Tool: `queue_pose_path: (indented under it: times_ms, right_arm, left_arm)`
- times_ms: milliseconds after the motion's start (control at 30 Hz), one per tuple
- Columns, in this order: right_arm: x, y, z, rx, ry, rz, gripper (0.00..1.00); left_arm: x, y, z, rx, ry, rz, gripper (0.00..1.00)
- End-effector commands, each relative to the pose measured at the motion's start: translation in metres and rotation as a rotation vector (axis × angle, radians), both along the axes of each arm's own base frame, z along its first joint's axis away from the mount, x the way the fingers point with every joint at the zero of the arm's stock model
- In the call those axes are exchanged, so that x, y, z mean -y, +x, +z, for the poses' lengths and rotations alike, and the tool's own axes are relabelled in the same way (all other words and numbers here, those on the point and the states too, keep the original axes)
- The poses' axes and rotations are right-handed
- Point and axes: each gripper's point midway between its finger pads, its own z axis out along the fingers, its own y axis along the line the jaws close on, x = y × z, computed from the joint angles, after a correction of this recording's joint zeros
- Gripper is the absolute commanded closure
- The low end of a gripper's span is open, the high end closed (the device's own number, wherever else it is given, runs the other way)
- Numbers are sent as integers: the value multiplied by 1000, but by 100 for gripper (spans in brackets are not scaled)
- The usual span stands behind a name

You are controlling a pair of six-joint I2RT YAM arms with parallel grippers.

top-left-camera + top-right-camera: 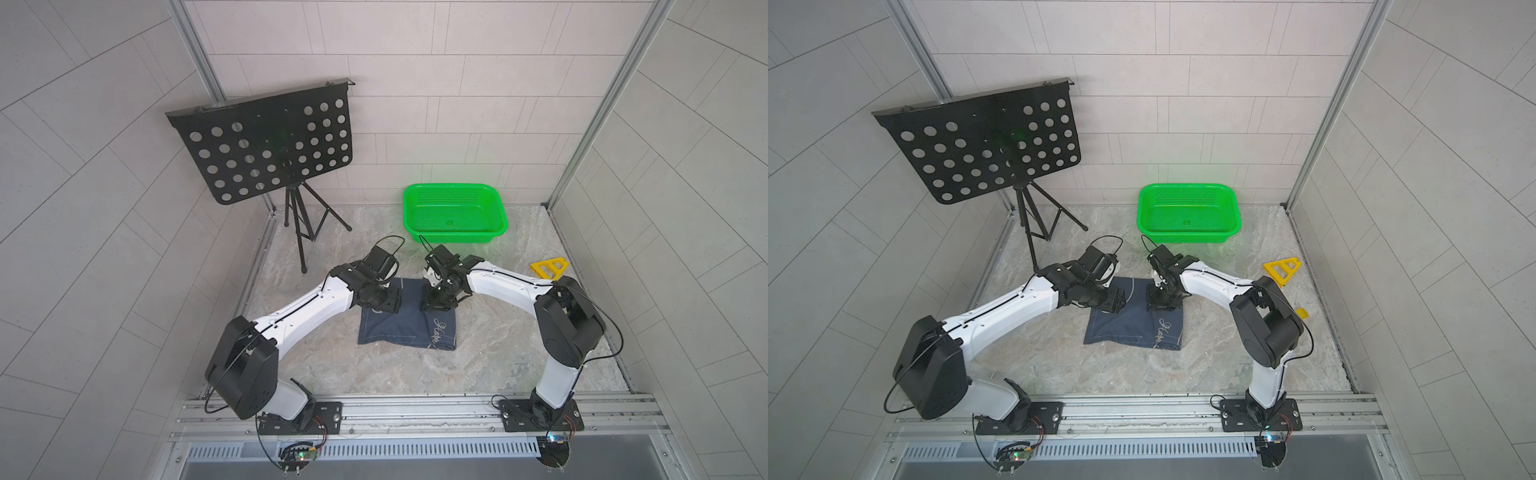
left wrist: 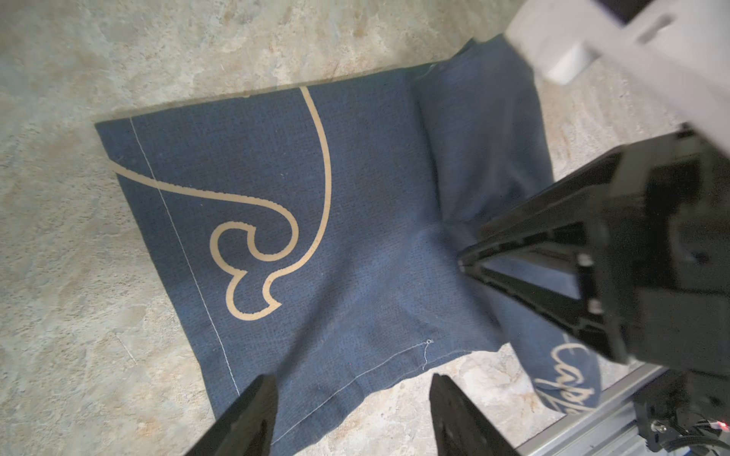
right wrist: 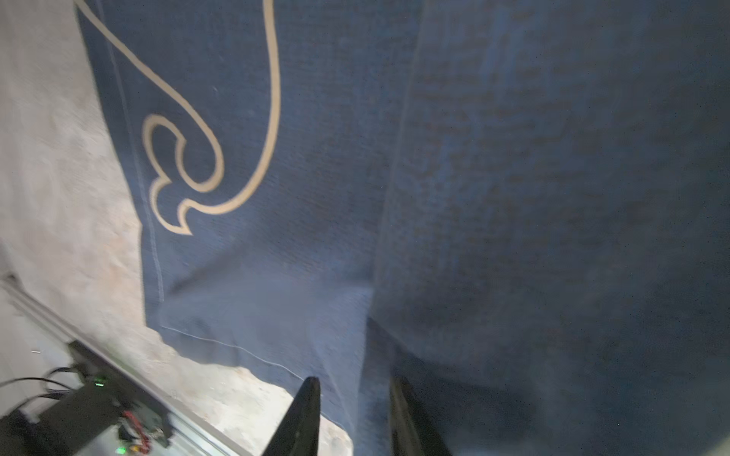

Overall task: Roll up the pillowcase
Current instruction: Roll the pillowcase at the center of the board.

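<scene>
The pillowcase [image 1: 399,328] [image 1: 1125,328], dark navy with pale outline drawings, lies on the marble tabletop between my arms. Its right side is folded over into a thick band with cursive writing [image 1: 440,332] [image 2: 565,375]. My left gripper [image 1: 384,309] [image 2: 353,398] hangs open over the flat left part, its fingers straddling a stitched edge. My right gripper [image 1: 434,305] [image 3: 355,395] points down at the band; its jaws stand a little apart with the fold's edge running between them. In the left wrist view the right gripper [image 2: 466,262] touches the cloth beside the fold.
A green perforated basket [image 1: 455,188] stands at the back right. A black music stand [image 1: 266,141] on a tripod stands at the back left. A yellow triangular piece [image 1: 548,268] lies by the right wall. An aluminium rail [image 1: 415,409] runs along the front.
</scene>
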Motion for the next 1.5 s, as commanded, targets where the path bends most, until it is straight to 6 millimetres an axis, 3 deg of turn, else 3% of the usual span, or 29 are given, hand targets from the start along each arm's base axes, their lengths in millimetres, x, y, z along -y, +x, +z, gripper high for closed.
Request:
queue_pose_path:
  times_ms: [0, 167, 300, 500, 667, 867, 1267, 1467]
  right_arm:
    - [-13, 12, 22, 27, 178, -46, 61]
    - [5, 23, 69, 89, 276, -99, 58]
    - [39, 27, 88, 127, 289, -167, 57]
    - [74, 38, 62, 113, 228, -199, 60]
    - [61, 58, 50, 122, 299, -202, 63]
    - [48, 74, 26, 94, 348, -200, 65]
    - [40, 87, -14, 68, 380, -223, 69]
    - [41, 83, -25, 55, 382, -232, 70]
  left_arm:
    - [-4, -9, 3, -23, -18, 9, 31]
    - [9, -13, 4, -39, -71, 1, 31]
    - [27, -14, 8, -30, -99, -22, 31]
    - [70, -16, 10, -20, -124, -94, 31]
    - [104, -23, 8, 12, -103, -185, 32]
    - [129, -37, -6, 42, -78, -329, 33]
    - [147, -39, -39, 98, 84, -480, 38]
    - [131, -44, -68, 71, 183, -514, 39]
